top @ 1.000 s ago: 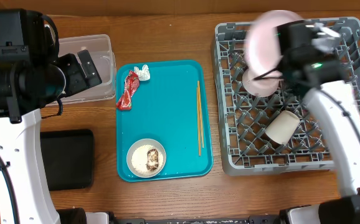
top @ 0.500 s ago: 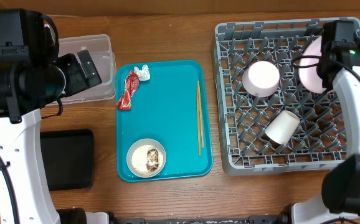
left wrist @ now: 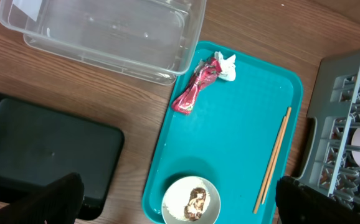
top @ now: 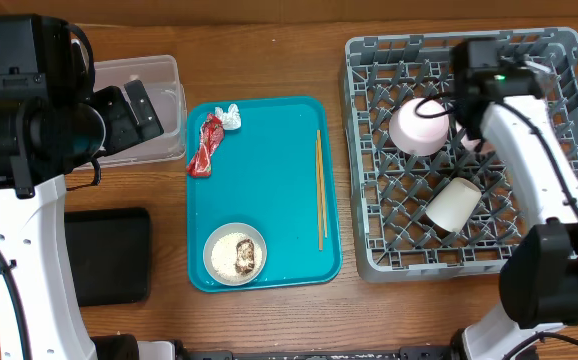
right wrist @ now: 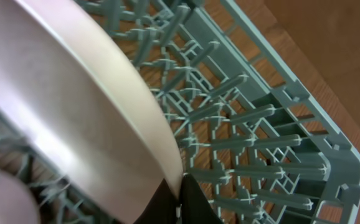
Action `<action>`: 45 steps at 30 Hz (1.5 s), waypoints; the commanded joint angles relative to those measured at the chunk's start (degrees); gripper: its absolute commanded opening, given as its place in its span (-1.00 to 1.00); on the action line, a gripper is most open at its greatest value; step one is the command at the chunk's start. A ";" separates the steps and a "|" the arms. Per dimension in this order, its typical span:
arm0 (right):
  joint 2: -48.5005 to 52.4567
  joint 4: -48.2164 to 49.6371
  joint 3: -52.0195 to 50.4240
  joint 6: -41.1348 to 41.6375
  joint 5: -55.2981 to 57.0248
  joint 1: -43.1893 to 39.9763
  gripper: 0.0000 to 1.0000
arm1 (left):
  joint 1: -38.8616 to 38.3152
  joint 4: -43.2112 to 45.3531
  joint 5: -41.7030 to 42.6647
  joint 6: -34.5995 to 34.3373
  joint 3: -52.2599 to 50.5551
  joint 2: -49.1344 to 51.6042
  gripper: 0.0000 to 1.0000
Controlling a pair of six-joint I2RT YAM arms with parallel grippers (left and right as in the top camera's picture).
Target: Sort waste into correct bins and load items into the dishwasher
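Since half a second ago, your right arm has lowered the pink plate [right wrist: 74,112] over the dish rack [top: 369,200]. The right gripper [right wrist: 180,200] is clamped on the plate's rim alone, with the plate tilted over the tines just below.

Holding only the rim, you risk the plate pivoting or slipping if its lower edge catches a tine. The pink bowl [top: 419,125] sits just beside the gripper and could get knocked. The paper cup [top: 452,203] lies a little further off.

Only the right wrist view shows that rim grip, because overhead the arm hides nearly all of the plate. Both views show how close the bowl is. The left gripper [left wrist: 179,193] hangs with its fingers apart, holding nothing, above the clear plastic bin.
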 commanded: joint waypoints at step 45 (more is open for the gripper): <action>12.68 3.30 0.48 -19.78 -41.94 35.45 -0.13 | 0.11 0.20 -0.74 -0.39 0.11 0.02 1.00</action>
